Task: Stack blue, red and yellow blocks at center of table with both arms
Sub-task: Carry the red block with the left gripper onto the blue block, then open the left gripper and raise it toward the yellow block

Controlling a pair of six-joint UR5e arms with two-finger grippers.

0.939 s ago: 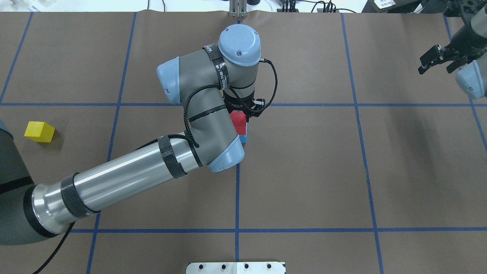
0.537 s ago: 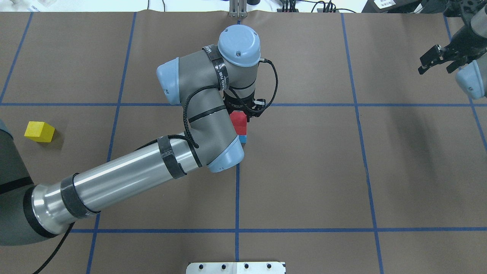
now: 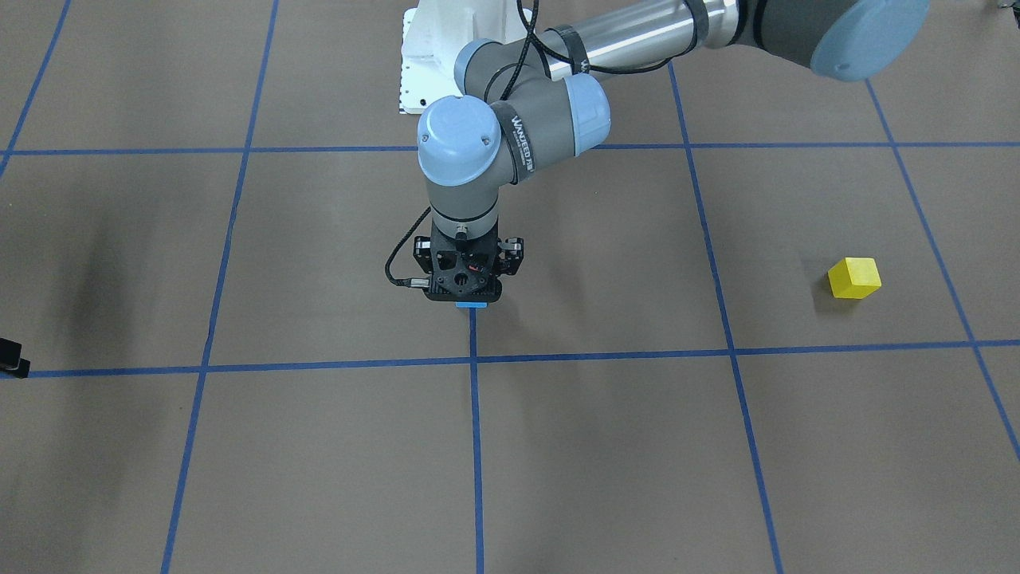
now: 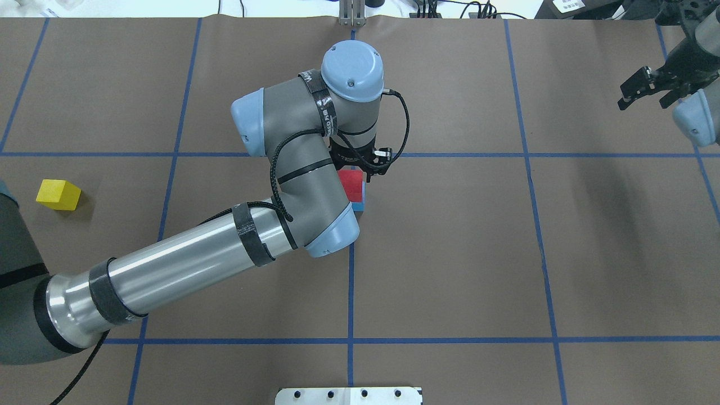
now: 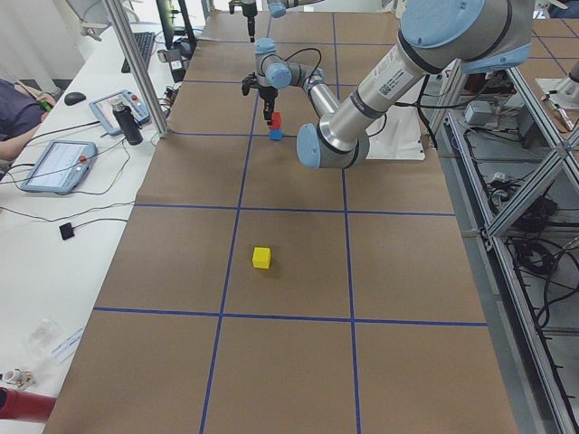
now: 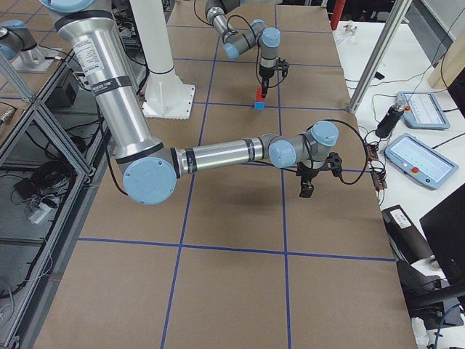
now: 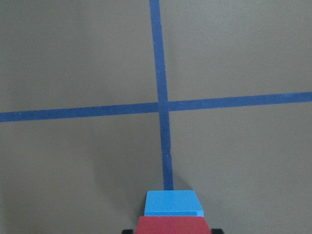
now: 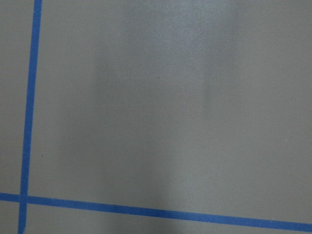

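My left gripper (image 4: 355, 171) is at the table's centre and is opening to release the red block (image 4: 351, 185). The red block is directly over the blue block (image 4: 359, 205), which sits on a blue tape line. I cannot tell whether the two blocks touch. In the left wrist view the red block (image 7: 173, 225) fills the bottom edge, with the blue block (image 7: 173, 204) just beyond it. The yellow block (image 4: 58, 194) lies alone at the far left, and it also shows in the front view (image 3: 854, 278). My right gripper (image 4: 646, 95) is open and empty, high at the far right.
The white robot base plate (image 4: 349, 395) sits at the near edge. Blue tape lines (image 4: 540, 154) grid the brown table cover. A side bench with tablets (image 5: 59, 163) and a metal frame post (image 5: 136, 63) runs along the far edge.
The left wrist and the red block have shifted very slightly, with the red block still over the blue one. The right arm and the yellow block have not moved.
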